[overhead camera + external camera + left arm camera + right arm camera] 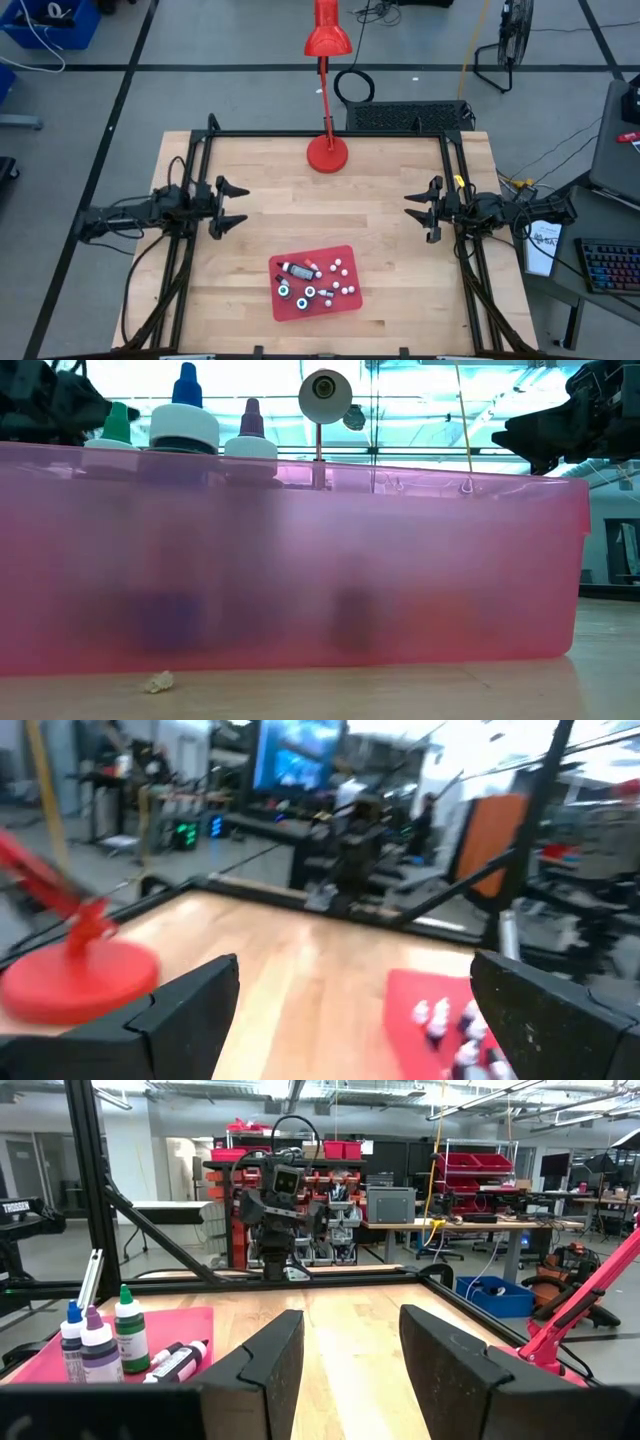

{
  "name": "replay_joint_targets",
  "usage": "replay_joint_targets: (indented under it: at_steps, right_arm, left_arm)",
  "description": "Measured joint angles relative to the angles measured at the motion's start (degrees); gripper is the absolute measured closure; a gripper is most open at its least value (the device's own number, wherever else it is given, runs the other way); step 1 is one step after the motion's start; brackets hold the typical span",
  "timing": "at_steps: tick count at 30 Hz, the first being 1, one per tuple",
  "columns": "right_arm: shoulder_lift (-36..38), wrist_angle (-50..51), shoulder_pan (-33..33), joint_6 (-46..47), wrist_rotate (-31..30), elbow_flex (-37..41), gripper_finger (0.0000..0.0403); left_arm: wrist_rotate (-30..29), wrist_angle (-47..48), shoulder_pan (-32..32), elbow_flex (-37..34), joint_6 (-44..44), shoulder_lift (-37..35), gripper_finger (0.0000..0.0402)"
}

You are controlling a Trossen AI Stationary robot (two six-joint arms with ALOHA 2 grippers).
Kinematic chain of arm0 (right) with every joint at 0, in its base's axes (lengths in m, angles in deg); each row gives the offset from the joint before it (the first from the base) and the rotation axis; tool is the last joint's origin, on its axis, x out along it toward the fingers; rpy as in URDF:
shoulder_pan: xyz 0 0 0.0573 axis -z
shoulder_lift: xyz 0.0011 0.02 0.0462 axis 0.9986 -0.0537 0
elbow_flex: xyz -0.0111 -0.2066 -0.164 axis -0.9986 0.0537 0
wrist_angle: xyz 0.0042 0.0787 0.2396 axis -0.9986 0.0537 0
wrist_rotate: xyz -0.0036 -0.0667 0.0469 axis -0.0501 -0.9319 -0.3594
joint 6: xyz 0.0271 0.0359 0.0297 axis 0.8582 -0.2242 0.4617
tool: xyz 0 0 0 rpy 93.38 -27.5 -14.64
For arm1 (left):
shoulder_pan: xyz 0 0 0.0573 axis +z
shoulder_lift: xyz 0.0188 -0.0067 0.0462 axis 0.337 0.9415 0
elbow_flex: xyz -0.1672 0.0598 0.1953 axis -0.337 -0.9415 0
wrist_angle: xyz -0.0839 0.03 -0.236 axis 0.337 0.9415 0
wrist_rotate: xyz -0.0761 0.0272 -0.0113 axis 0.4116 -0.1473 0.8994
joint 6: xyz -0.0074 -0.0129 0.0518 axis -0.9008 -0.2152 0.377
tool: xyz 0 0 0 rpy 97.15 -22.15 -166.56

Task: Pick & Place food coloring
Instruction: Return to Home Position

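High view | left claw (245,205) wide open, right claw part open: both empty, at table (380,190) edges | tray (325,255) well apart

We look straight down on the whole table (400,250) from the high view. The low view sits at tabletop level, hard against the pink tray (400,560), facing 12 o'clock. Left wrist faces 3 o'clock, right wrist 9 o'clock. All four share the tray, food coloring bottles (130,1335) and red lamp (327,153).

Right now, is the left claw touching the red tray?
Apart. The high view shows the open left claw off to one side, with a stretch of bare tabletop between it and the red tray.
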Motion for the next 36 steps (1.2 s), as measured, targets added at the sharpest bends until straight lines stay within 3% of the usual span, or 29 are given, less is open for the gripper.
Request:
replay_joint_targets:
  at_steps: [15,23,36]
  right_arm:
    - [0.0,0.0,0.0,0.0,0.0,0.0,0.0248]
    - [0.0,0.0,0.0,0.0,0.0,0.0,0.0248]
    - [0.0,0.0,0.0,0.0,0.0,0.0,0.0248]
  left_arm:
    - [-2.6,3.1,1.3,-0.3,2.5,1.5,0.0009]
    - [-2.6,2.9,1.3,-0.3,14.2,1.9,0.0009]
    - [-2.6,2.8,1.3,-0.4,13.5,1.8,0.0009]
